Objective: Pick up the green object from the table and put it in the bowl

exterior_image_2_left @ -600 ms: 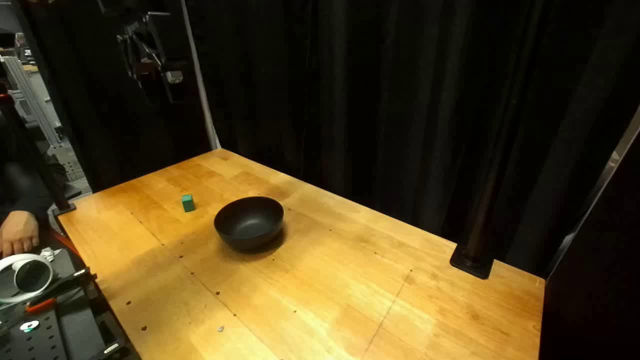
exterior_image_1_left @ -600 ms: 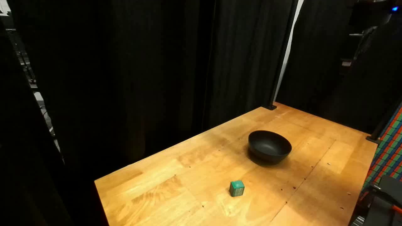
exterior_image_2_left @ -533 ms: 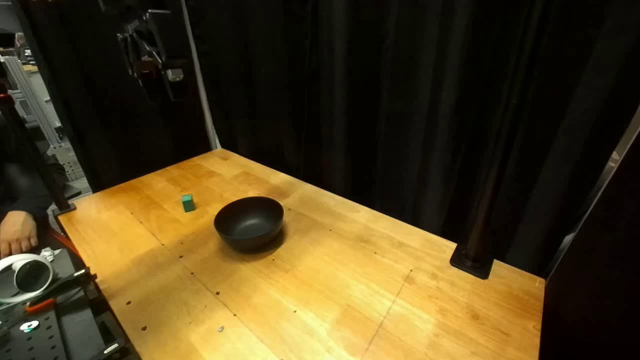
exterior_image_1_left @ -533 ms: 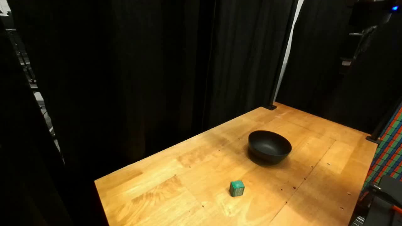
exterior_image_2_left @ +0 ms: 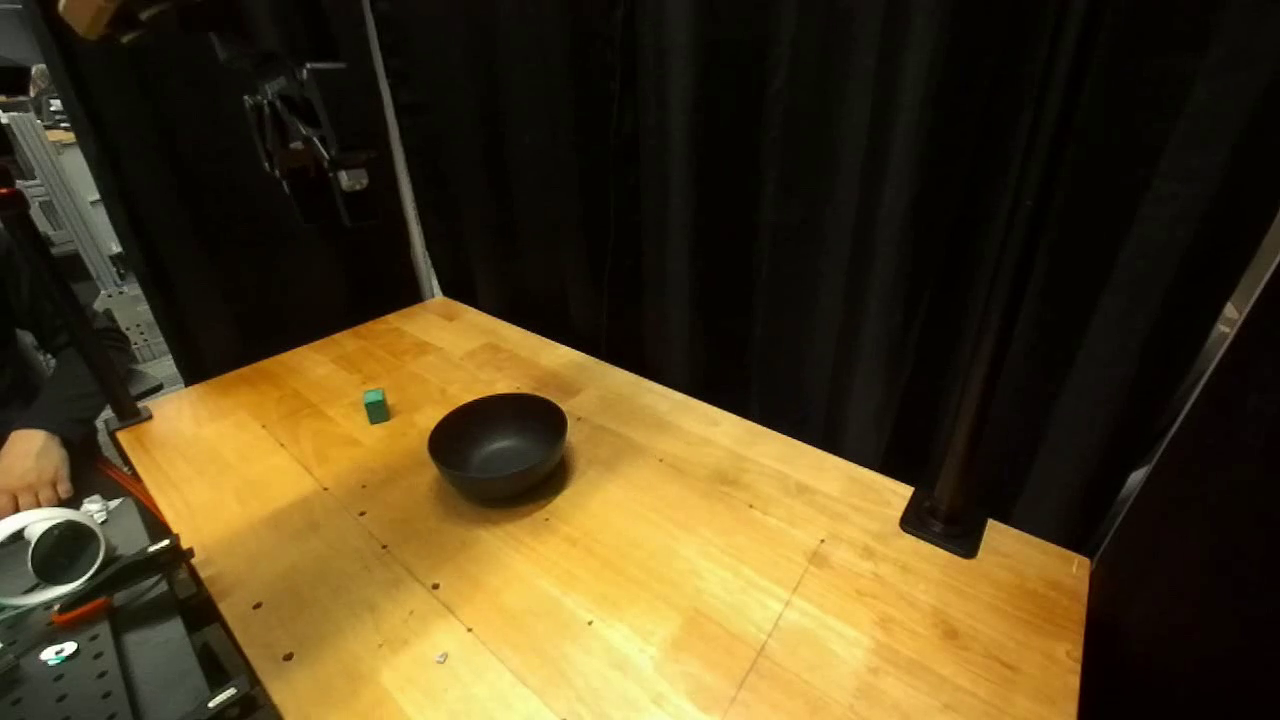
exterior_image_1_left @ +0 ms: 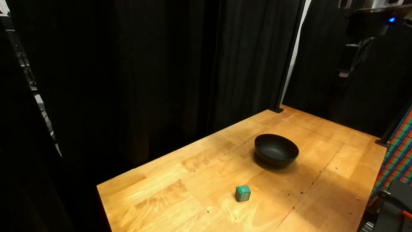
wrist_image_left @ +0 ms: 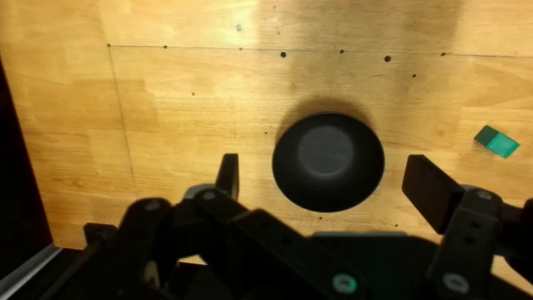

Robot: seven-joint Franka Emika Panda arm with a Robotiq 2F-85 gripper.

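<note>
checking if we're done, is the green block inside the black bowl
No, in the wrist view the green block lies on the wooden tabletop, apart from the black bowl.

No text, label, brand, number or sign can be read on anything shown, whether in both exterior views or in the wrist view looking down from above.

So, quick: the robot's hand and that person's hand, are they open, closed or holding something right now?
Robot's hand: open, holding nothing.
Person's hand: cannot tell; its palm is hidden.
</note>
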